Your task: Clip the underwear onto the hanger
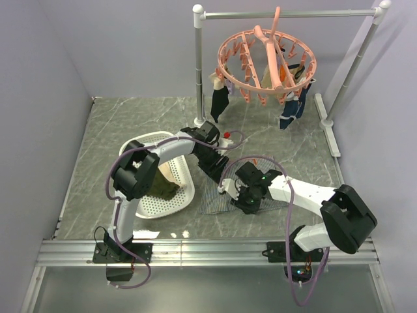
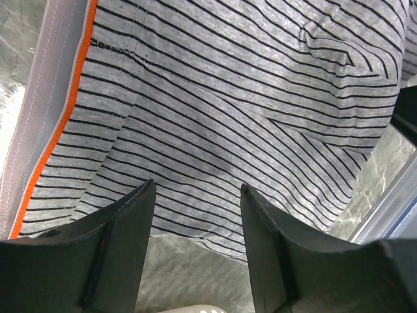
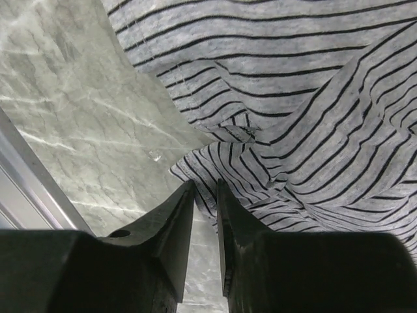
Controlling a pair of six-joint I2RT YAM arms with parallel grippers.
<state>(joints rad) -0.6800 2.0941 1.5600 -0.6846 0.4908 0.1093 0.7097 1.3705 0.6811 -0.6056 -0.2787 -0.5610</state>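
The striped underwear (image 1: 214,201) lies spread on the marble table (image 1: 130,124), just below the middle of the overhead view, its longer side running roughly left to right across the picture. Both arms are down on it. The left gripper (image 2: 197,186) comes in from the upper side with its jaws well apart and nothing between them. The cloth starts right at its tips and fills the frame beyond. The waistband (image 2: 49,98), grey with a thin orange line, runs up the left edge of that wrist view, so it sits off to the side of those jaws and not between them.

The right gripper (image 3: 205,184) meets the cloth from the lower right. Its jaws are almost together, with only a thin slit between them, and its tips are at a crumpled fold of the hem. Whether they have nipped that fold I can't make out from here. By my reckoning it is the nearer to a hold.

The pink hanger (image 1: 268,45) hangs from the rail (image 1: 287,13) at the upper right, well apart from the underwear.

I can read no brand, label or lettering anywhere.
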